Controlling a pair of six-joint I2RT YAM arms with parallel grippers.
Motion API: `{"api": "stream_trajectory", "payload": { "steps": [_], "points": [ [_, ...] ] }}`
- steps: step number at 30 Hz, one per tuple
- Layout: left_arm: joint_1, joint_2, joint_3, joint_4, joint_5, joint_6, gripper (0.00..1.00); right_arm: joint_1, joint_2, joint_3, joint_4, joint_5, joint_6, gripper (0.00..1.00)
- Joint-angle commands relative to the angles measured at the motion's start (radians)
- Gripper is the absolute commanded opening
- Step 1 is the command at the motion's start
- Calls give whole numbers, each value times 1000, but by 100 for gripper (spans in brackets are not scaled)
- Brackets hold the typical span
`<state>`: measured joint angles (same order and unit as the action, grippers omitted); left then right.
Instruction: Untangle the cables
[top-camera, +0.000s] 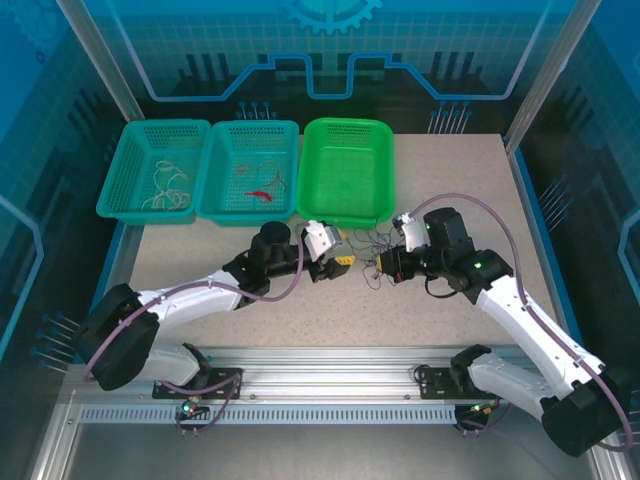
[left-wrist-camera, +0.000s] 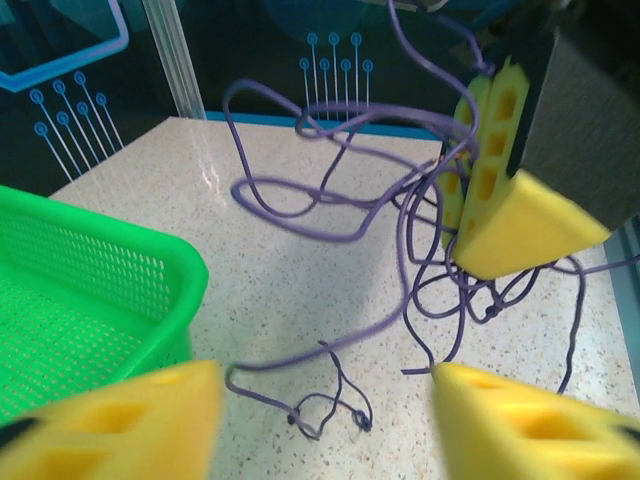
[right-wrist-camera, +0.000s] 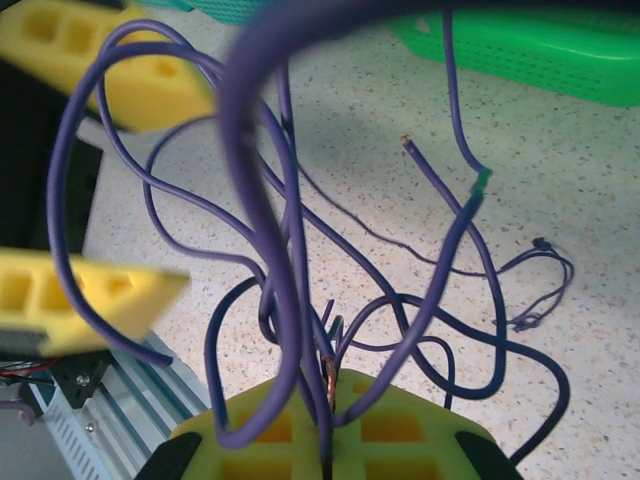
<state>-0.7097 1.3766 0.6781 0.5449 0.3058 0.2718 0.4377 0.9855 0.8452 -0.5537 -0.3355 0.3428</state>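
Top external: cables (top-camera: 372, 247), a dark purple tangle, on table (top-camera: 440, 310) at centre; left gripper (top-camera: 343, 258) at its 9 o'clock, right gripper (top-camera: 386, 266) at 3 o'clock; green basket (top-camera: 345, 170) at 12 o'clock.
Left wrist: own fingers (left-wrist-camera: 170, 400) wide apart; strands climb towards 1 o'clock.
Right wrist: fingers (right-wrist-camera: 430, 405) pressed together at 6 o'clock, clamped on several strands.

1. A bright green mesh basket (top-camera: 345, 180) is sitting at the far edge of the table.
2. Two teal mesh baskets are standing in a row to its left: the middle teal basket (top-camera: 255, 126) is touching the green one, and the left teal basket (top-camera: 165, 126) is touching the middle one.
3. A speckled beige tabletop (top-camera: 340, 315) is carrying all three.
4. A slotted aluminium rail (top-camera: 330, 380) is running along the near edge.
5. A blue circuit-pattern backdrop (top-camera: 330, 60) is lining the far wall.
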Motion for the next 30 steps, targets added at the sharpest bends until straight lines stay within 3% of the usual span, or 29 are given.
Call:
{"api": "stream_trajectory", "payload": {
  "steps": [1,5,7,8,12,16,20,25,30],
  "points": [
    [1,52,29,51,-6,20,98,-1,-7,24,19,-51,5,4],
    [4,111,76,85,-38,19,98,-1,-7,28,27,-89,10,4],
    [3,135,104,94,-32,13,87,2,-11,26,30,-90,16,4],
    [3,140,110,107,-28,8,76,1,-13,23,30,-79,20,4],
    [4,108,91,161,-27,-24,0,-1,-20,8,-13,78,50,4],
    [6,-12,5,215,-44,-71,0,-35,-22,-38,-97,397,167,9],
    [20,-155,-63,247,-60,-175,0,-164,-21,-131,-162,557,331,20],
    [24,-281,-68,195,-69,-270,0,-355,-25,-288,-79,441,387,19],
    [30,-333,9,59,-119,-303,0,-384,-14,-318,-39,379,360,5]
  ]
}}
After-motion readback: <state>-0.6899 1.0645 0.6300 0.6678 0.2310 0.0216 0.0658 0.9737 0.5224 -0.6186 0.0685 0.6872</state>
